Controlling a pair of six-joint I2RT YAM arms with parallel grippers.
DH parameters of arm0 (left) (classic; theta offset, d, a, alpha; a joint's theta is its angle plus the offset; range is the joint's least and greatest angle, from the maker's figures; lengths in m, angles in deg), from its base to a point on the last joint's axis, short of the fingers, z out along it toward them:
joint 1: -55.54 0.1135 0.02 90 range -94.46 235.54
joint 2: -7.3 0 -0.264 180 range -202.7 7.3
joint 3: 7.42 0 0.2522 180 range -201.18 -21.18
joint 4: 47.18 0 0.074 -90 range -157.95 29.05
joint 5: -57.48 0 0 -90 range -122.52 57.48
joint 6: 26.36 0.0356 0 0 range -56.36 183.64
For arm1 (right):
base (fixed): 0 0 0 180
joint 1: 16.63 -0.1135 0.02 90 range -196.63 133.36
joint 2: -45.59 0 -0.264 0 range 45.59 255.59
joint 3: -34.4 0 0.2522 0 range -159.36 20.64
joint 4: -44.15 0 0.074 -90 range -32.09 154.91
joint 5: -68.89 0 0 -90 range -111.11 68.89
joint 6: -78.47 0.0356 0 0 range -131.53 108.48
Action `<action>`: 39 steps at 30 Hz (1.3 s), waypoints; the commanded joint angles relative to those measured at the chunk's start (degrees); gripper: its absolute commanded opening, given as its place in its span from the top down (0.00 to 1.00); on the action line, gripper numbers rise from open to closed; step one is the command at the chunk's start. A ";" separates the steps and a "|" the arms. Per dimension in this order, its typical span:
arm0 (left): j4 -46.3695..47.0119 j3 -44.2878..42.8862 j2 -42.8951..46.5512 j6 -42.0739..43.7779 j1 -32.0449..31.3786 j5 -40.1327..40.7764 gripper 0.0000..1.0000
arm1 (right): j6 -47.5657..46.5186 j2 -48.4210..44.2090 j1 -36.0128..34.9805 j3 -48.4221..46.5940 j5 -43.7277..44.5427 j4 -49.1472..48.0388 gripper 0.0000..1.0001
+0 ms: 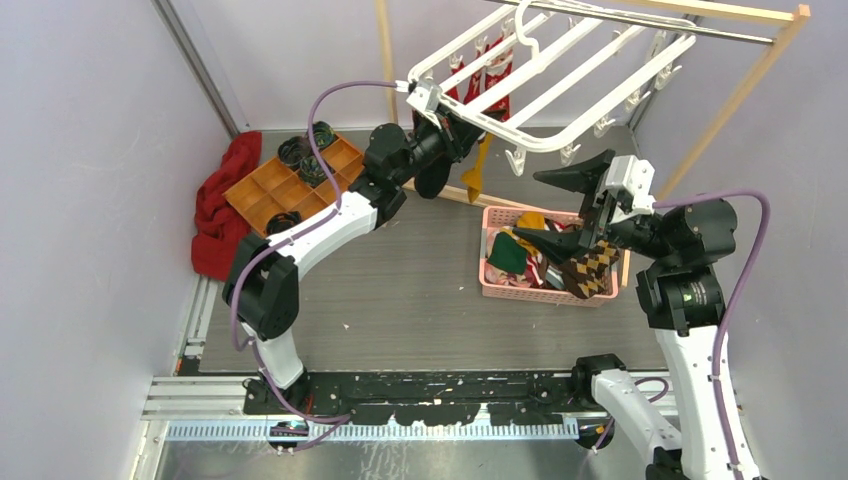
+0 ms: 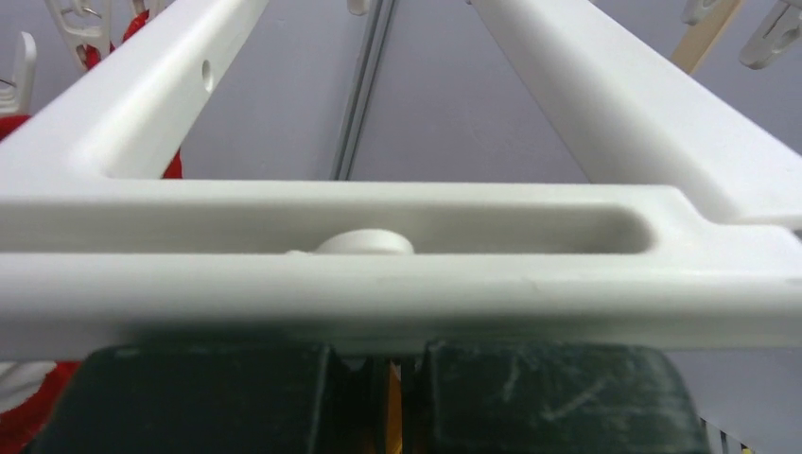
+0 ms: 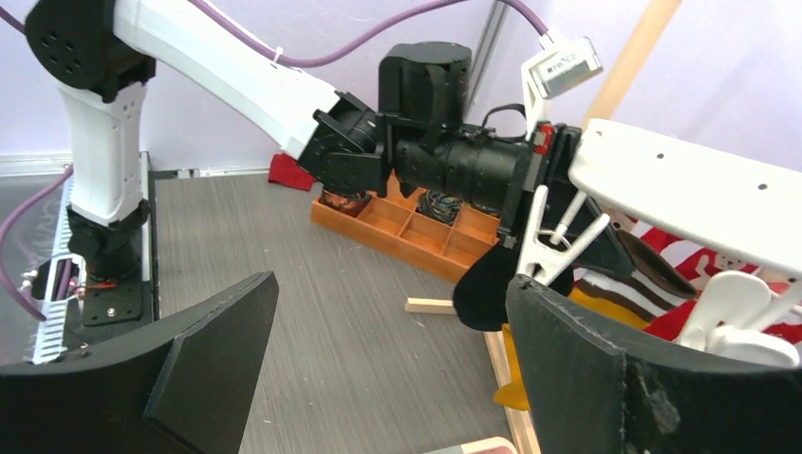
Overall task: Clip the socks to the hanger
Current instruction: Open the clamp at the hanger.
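Note:
The white hanger [image 1: 560, 60] hangs tilted from the rack's rod, with small clips [image 1: 516, 160] dangling along its near edge. My left gripper [image 1: 432, 103] is shut on the hanger's near-left corner. In the left wrist view the hanger's bar [image 2: 397, 284] crosses just above the closed fingers [image 2: 217, 397]. A black sock [image 1: 432, 178] and a mustard sock [image 1: 478, 170] hang below that corner. More socks, one brown argyle [image 1: 590, 268], lie in the pink basket [image 1: 545, 292]. My right gripper [image 1: 565, 208] stands open over the basket, nothing in it, facing the black sock [image 3: 482, 288].
An orange divided tray [image 1: 290, 185] holding dark rolled bundles sits at the back left beside a red cloth [image 1: 220, 205]. The wooden rack [image 1: 740, 100] frames the back right, and its base strip [image 3: 430, 305] lies on the floor. The left arm [image 3: 236, 76] spans the middle.

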 commanded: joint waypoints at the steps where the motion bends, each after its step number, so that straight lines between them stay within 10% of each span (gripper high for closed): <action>1: 3.58 -2.61 -0.33 0.02 0.54 -1.09 1.00 | -2.39 0.25 -4.58 -0.66 7.65 -0.28 0.05; 39: 6.01 -2.51 -1.25 -1.50 1.30 -2.17 1.00 | -6.28 3.75 -21.78 5.36 43.38 -16.02 0.11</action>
